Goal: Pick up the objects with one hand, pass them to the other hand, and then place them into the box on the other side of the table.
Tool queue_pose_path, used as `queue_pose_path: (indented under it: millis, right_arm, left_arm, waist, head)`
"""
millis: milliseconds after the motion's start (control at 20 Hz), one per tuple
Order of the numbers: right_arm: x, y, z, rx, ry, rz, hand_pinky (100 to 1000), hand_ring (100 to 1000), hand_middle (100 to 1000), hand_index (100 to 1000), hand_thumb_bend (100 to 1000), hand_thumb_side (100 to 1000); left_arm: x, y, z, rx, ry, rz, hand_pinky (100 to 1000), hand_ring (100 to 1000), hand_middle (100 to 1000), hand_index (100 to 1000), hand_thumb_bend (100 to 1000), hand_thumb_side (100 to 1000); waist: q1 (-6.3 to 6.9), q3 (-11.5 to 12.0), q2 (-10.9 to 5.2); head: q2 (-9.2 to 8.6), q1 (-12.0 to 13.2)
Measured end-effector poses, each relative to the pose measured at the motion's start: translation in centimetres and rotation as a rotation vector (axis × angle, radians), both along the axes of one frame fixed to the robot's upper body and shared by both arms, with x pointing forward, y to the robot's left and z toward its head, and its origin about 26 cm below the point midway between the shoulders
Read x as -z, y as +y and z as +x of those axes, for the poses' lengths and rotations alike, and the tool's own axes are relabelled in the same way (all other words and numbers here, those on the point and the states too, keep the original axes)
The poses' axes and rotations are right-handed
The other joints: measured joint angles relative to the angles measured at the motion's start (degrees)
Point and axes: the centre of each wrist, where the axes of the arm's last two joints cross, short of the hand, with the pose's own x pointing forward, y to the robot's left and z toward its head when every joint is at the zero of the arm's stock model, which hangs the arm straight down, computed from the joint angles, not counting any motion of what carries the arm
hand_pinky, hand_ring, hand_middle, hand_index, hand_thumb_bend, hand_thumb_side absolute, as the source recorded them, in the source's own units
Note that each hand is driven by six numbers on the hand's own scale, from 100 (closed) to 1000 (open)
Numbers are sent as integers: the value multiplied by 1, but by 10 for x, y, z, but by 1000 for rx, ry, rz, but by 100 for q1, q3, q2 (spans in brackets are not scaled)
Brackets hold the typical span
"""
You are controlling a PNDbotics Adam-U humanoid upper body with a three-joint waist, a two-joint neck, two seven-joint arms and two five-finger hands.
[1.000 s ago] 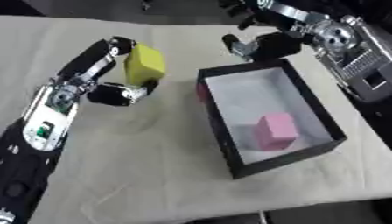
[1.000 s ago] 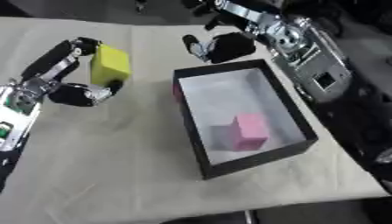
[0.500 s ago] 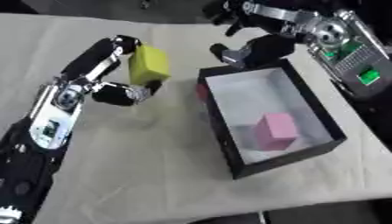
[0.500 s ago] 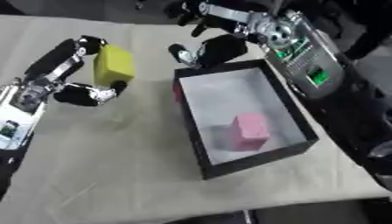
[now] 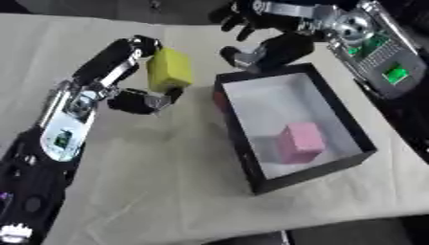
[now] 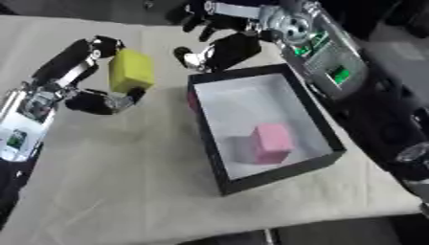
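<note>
Left hand (image 5: 126,76): at 10 o'clock of the scene, fingers and thumb curled round a yellow block (image 5: 168,71), pinching it above the cream tablecloth (image 5: 167,182).

Yellow block: held upright, just beside the box's far-left corner, at 9 o'clock of it, not inside.

Black box (image 5: 251,158): white-floored, at centre right. Contains one pink cube (image 5: 299,141) toward its 5 o'clock end. A reddish object (image 5: 218,98) shows against the outer left wall, too small to make out.

Right hand (image 5: 272,48): at 12 o'clock, above the box's far edge, fingers spread, holding nothing.
</note>
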Motion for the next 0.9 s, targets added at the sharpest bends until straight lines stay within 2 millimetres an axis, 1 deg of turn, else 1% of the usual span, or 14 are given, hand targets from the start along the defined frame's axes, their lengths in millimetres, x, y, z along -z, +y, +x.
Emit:
queue_pose_path:
  millis: [200, 250, 500, 650, 750, 900]
  right_arm:
    - [1, -1, -4, -3, 0, -1, 829, 915, 898, 929, 196, 370]
    - [1, -1, -5, -4, -1, -5, 830, 916, 899, 931, 196, 378]
    - [2, -1, -8, -15, 11, -33, 839, 921, 900, 944, 208, 412]
    - [3, -2, -8, -30, 35, -55, 836, 927, 902, 952, 207, 414]
    - [3, -3, -7, -37, 49, -57, 836, 928, 900, 952, 220, 400]
    - [4, -6, -4, -32, 63, -57, 838, 928, 897, 950, 249, 372]
  left_arm:
    - [-4, -5, -1, 0, -6, 9, 856, 699, 553, 474, 100, 338]
    - [-4, -6, -2, -1, -8, 14, 853, 700, 555, 474, 100, 315]
    - [-4, -9, -1, -8, -31, 67, 847, 702, 560, 475, 100, 265]
    - [0, -11, 1, -20, -29, 100, 848, 698, 555, 472, 100, 285]
    - [2, -10, 2, -37, -23, 113, 857, 693, 550, 463, 100, 334]
    - [4, -12, 3, -56, -3, 103, 864, 690, 546, 462, 100, 375]
  waist:
    - [-17, -6, 9]
    - [-17, -7, 9]
    - [-24, -17, 9]
    - [-25, -19, 9]
    - [-25, -19, 9]
    - [-25, -6, 9]
  head:
    - [0, -2]
    - [0, -5]
    - [0, -53]
    - [0, -69]
    - [0, -79]
    - [0, -80]
